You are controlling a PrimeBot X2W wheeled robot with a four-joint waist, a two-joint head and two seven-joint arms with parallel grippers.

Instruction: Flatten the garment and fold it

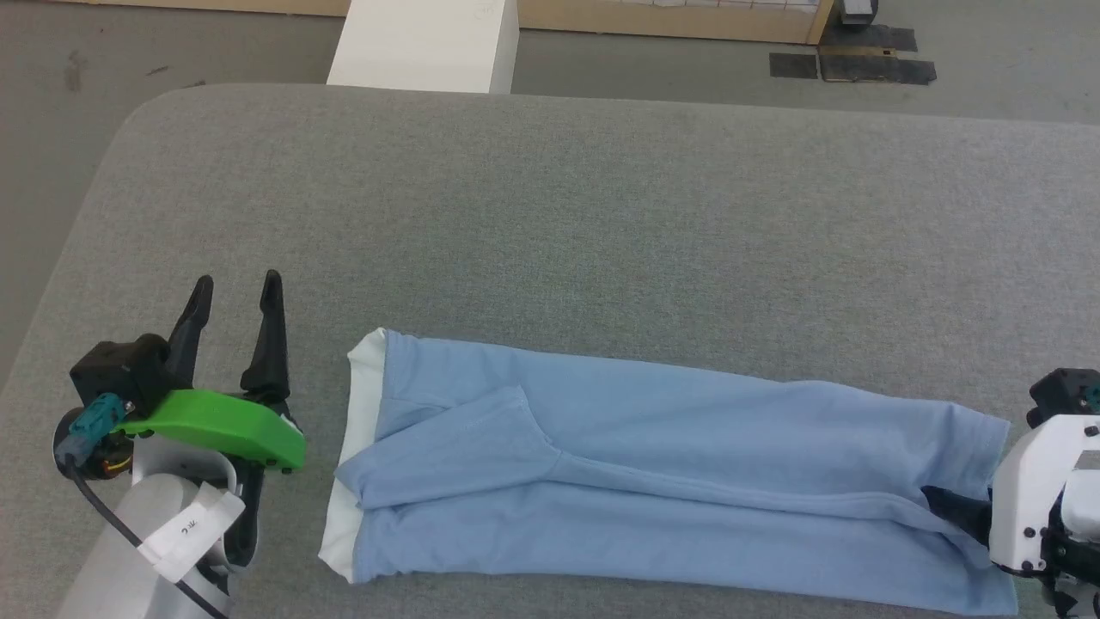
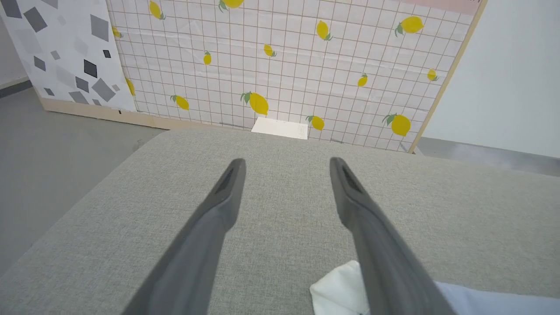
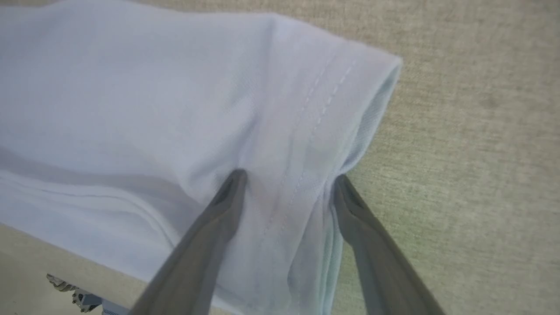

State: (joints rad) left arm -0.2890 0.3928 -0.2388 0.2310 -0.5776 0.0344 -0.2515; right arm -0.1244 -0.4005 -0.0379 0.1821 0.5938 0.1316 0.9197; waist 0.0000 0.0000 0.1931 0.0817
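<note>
Where the garment (image 1: 653, 481) lies, along the near edge of the grey padded surface (image 1: 601, 215), we see it as a long light-blue strip running from our left to our right, folded lengthwise with a soft crease down its middle. Its white band (image 1: 361, 404) forms the left end, and a short sleeve (image 1: 464, 438) is folded flat on top of the body just beside that band. The stitched hem (image 3: 315, 113) closes the right end.

At that hem our right gripper (image 3: 289, 175) stands with its fingers spread wide. One finger (image 3: 218, 210) rests on top of the blue cloth, the other (image 3: 354, 210) sits at the hem's open edge, and the doubled fabric lies between them – straddled, not pinched.

Our left gripper (image 1: 239, 279) is apart from the cloth, just to the left of the white band, over bare grey surface. Its two dark fingers are spread as well, with nothing between them, and a green cover (image 1: 215, 425) sits on its wrist. In the left wrist view a white corner of the band (image 2: 337, 288) shows beside one finger.

Beyond the far edge of the surface stand a white box (image 1: 425, 43) on the grey floor (image 1: 172, 43) and a panel printed with lemons (image 2: 284, 65) – next to it a speckled grey-and-white one (image 2: 57, 48).
</note>
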